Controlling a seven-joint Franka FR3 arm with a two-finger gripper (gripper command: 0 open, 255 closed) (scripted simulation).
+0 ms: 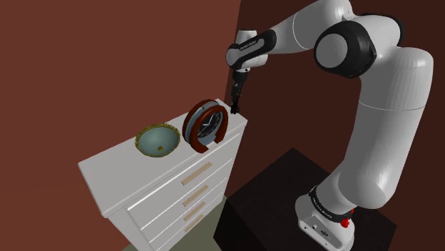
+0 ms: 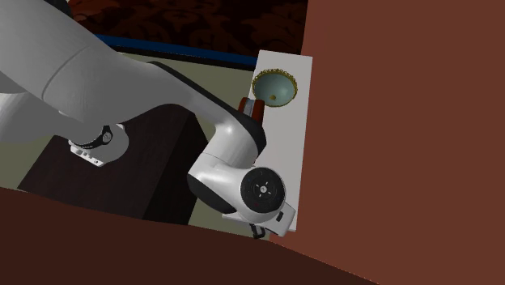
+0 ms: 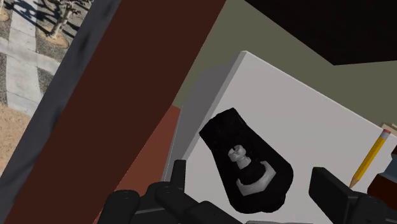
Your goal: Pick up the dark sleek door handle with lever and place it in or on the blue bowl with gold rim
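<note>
Squarely between the spread fingers [image 3: 331,189] of the gripper [image 3: 252,183] lies the door handle [image 3: 245,156], untouched.

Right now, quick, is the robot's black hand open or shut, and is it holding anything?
Black two-finger gripper: jaws open, holding nothing; the black door handle with grey lever lies between them, not clasped.

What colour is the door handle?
The door handle is black with a pale grey centre, clearest in the wrist view.
</note>
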